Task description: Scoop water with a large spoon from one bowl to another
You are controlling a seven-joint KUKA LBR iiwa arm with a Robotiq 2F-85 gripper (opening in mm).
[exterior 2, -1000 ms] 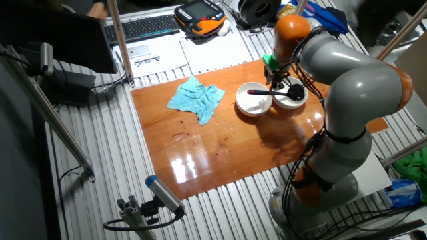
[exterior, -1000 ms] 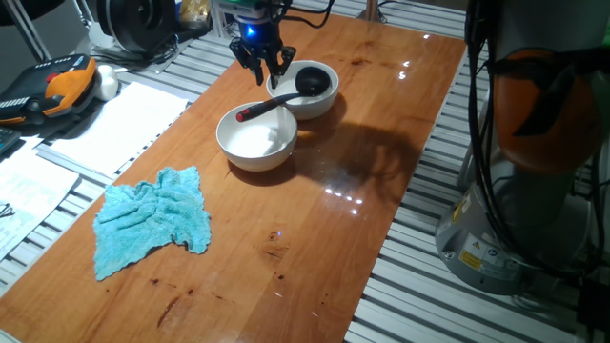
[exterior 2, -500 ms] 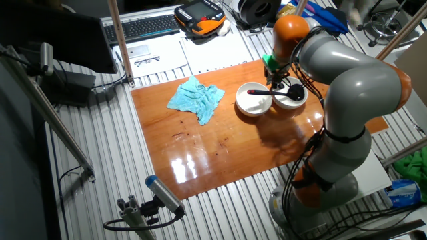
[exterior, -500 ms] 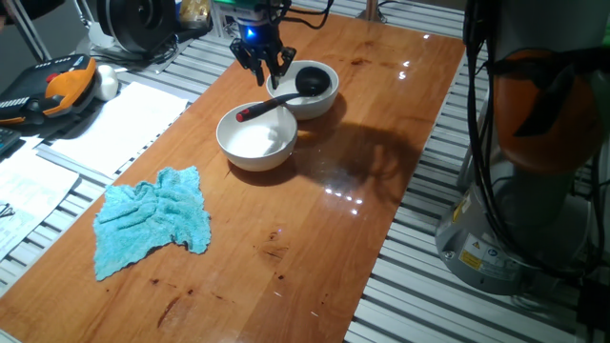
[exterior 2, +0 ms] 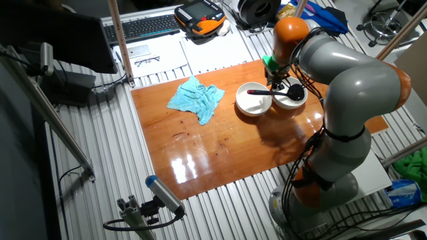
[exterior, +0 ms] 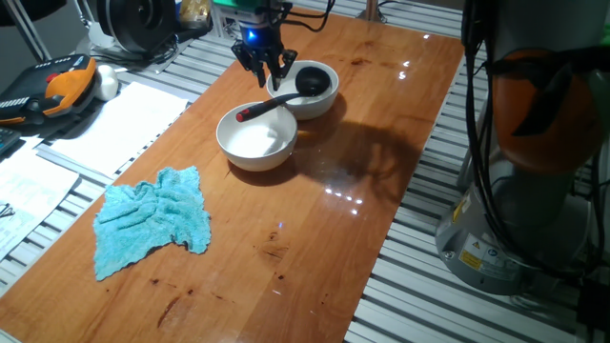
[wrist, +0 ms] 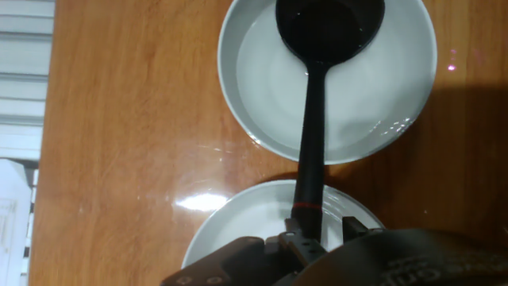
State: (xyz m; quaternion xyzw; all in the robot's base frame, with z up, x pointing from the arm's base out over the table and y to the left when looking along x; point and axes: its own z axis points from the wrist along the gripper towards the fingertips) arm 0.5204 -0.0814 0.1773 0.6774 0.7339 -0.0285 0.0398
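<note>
**Ladle lying across two bowls, gripper hanging above the handle**

The large spoon (exterior: 286,92) is lying across both white bowls in the upper middle of the fixed view: its black scoop is sitting inside the farther bowl (exterior: 329,95), and its thin handle is bridging the rims, with the red tip (exterior: 243,115) resting over the nearer bowl (exterior: 233,148). In the hand view the scoop is filling the top of the frame and the handle is running straight down toward the fingers (wrist: 298,242) at the bottom edge. The water (wrist: 262,87) is barely showing as a faint sheen in the upper bowl.

The gripper (exterior: 264,63) is hovering above the handle with its fingers parted and gripping nothing.

The ladle is looking light and rigid, its plastic probably smooth and a little slippery. The handle is narrow, so a grasp across the shaft just above the red end seems best. Once loaded with water, the scoop end would likely pull downward, so a firm pinch is needed.
</note>
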